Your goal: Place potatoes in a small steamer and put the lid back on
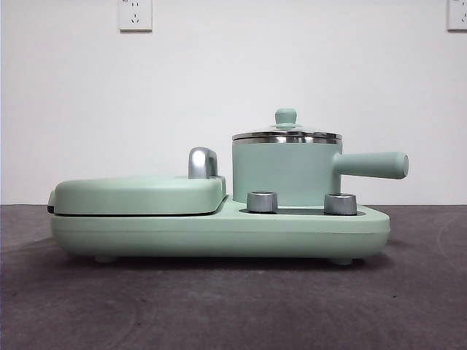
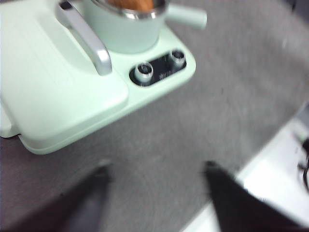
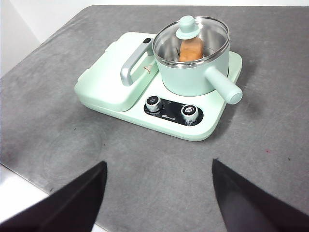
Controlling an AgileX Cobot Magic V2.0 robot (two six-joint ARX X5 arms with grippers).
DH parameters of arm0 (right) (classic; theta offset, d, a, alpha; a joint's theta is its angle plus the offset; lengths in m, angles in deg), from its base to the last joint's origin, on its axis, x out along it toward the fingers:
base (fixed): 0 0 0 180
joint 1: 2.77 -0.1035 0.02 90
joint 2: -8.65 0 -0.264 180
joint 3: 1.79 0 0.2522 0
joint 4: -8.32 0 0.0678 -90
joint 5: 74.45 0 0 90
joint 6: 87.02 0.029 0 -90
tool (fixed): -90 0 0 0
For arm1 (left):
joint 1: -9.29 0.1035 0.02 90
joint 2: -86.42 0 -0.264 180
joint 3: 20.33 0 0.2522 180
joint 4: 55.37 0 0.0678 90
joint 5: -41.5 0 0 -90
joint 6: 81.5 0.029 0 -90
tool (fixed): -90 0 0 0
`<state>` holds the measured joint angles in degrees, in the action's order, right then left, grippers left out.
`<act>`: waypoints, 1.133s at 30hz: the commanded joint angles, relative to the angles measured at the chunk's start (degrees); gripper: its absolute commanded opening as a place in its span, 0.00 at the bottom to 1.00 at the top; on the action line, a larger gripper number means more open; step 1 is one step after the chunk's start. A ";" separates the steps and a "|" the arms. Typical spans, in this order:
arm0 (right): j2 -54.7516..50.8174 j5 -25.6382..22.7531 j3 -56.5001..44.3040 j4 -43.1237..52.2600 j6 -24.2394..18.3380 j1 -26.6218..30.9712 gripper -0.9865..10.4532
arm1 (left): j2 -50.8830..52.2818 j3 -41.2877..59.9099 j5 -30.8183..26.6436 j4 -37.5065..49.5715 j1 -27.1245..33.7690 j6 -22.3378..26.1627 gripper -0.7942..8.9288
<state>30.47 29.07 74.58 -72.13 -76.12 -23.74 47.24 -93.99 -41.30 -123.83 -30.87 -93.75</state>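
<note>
The small steamer (image 1: 286, 173) is a mint-green pot with a straight side handle, standing on the right of the green cooker base (image 1: 219, 233). The glass lid (image 1: 286, 135) with its green knob sits on the pot's rim. In the right wrist view the orange-brown potato (image 3: 191, 50) shows through the lid (image 3: 190, 34), inside the steamer (image 3: 193, 72). The left wrist view shows the steamer (image 2: 128, 31) and a bit of the potato (image 2: 130, 4). My left gripper (image 2: 157, 181) and right gripper (image 3: 159, 176) are open and empty, away from the cooker over the grey table.
The flat mint-green griddle cover (image 1: 139, 193) with a chrome latch (image 1: 202, 162) fills the cooker's left half. Two chrome dials (image 1: 262, 202) sit in front of the pot. The table's white edge (image 2: 270, 179) lies near my left gripper.
</note>
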 commanded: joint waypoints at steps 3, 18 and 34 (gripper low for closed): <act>0.17 0.63 0.39 0.04 -0.42 -0.28 0.10 | 8.94 6.03 -2.40 4.72 -0.44 -5.57 0.09; 0.15 -0.02 0.50 0.66 -0.44 -0.24 0.10 | 13.51 6.25 -3.32 4.15 -0.46 -5.31 0.09; 0.15 0.00 0.50 0.66 -0.44 -0.26 0.10 | 24.00 28.81 -3.10 33.00 20.70 7.82 0.09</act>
<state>30.47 29.04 74.56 -72.11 -76.27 -23.76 70.87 -67.54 -44.18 -93.89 -11.50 -92.40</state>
